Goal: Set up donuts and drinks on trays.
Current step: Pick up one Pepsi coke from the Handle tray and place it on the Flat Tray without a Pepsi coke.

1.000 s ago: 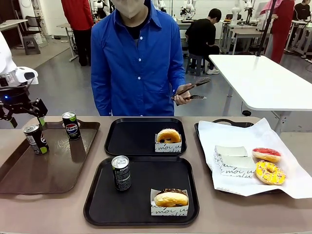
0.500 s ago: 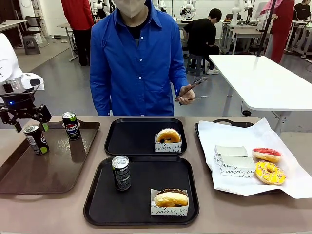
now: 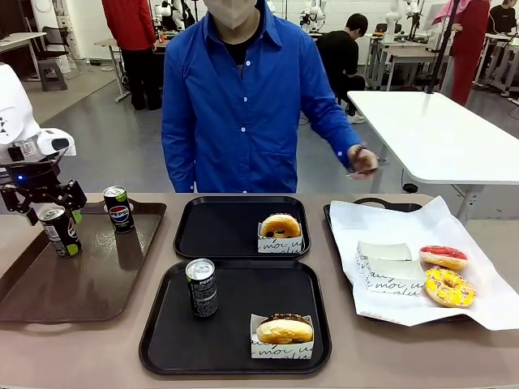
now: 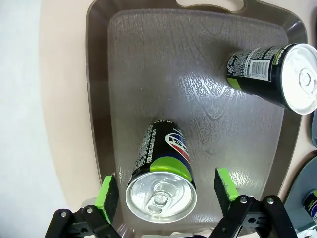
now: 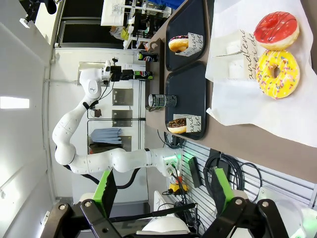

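Where the brown tray (image 3: 81, 284) lies at frame left, the left jaws stand wide astride an upright can (image 4: 163, 166) on it. The right jaws stand wide, empty. At centre, two black trays (image 3: 243, 293) each carry a sleeved donut (image 3: 285, 330); the lower one also holds a second can (image 3: 201, 288).

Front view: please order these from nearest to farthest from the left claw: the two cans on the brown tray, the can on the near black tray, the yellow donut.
1. Left can, on the brown tray, directly at the left claw.
2. Right can, same tray, far edge.
3. Third can, near black tray, middle.
4. Yellow donut, far right, on the paper.
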Motion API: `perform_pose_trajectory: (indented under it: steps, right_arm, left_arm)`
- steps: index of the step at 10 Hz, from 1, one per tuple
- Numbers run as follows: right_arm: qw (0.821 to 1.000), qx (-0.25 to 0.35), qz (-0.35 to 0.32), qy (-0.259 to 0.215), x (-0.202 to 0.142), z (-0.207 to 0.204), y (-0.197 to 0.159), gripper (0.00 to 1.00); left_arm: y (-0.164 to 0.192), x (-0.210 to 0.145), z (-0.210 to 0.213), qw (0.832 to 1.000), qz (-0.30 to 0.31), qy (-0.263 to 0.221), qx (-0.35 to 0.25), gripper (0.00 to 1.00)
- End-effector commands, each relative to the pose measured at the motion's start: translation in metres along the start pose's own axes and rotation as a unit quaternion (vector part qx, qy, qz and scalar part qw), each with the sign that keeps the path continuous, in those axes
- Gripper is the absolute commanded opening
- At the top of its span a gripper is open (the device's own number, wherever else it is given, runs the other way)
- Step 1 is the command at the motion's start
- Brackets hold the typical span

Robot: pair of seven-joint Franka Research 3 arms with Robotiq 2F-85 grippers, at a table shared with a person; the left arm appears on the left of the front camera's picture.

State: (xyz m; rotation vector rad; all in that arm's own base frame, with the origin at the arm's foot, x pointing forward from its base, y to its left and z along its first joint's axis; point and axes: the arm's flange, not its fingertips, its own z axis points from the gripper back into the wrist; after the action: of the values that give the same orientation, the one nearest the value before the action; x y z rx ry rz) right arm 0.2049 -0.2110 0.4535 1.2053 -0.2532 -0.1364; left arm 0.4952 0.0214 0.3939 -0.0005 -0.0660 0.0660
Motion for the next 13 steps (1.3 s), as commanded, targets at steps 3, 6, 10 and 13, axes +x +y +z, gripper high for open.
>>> perform_pose_trajectory:
  steps: [3, 6, 10, 13]
  right_arm:
    - [1.000, 0.012, 0.009, -0.001, 0.000, 0.000, -0.001, 1.00]
    - [1.000, 0.012, 0.009, -0.001, 0.000, 0.000, -0.001, 1.00]
    - [1.000, 0.012, 0.009, -0.001, 0.000, 0.000, -0.001, 1.00]
    - [1.000, 0.012, 0.009, -0.001, 0.000, 0.000, -0.001, 1.00]
  left_arm:
    - [0.004, 0.001, -0.006, 1.000, -0.009, -0.012, -0.023, 0.43]
    - [0.006, -0.002, -0.007, 1.000, -0.010, -0.017, -0.024, 0.00]
    - [0.006, -0.002, -0.004, 0.999, -0.016, -0.014, -0.030, 0.00]
    - [0.000, -0.034, 0.070, 0.999, -0.018, -0.018, -0.042, 0.00]
